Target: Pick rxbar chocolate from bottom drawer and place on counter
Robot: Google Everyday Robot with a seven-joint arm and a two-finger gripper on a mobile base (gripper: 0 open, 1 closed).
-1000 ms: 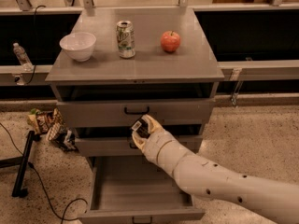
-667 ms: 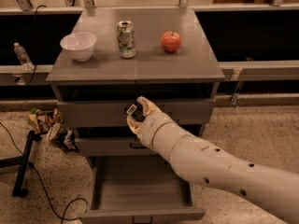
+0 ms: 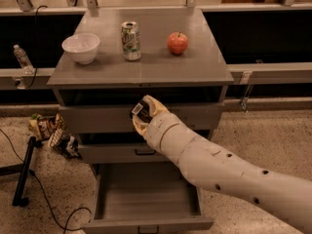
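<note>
My gripper (image 3: pixel 140 114) is shut on the rxbar chocolate (image 3: pixel 140 110), a small black bar with a pale label. It holds the bar in the air in front of the top drawer's face, just below the front edge of the counter (image 3: pixel 146 67). The bottom drawer (image 3: pixel 146 189) is pulled open below my arm. Its grey floor shows nothing on it, and its black handle is at the front edge.
On the counter stand a white bowl (image 3: pixel 81 47), a soda can (image 3: pixel 130 40) and a red apple (image 3: pixel 178 43). The middle drawer (image 3: pixel 117 151) is slightly open. Snack bags (image 3: pixel 51 132) and a black stand (image 3: pixel 23 172) lie on the floor at left.
My gripper has risen with the bar from in front of the middle drawer to just under the counter's front edge.
</note>
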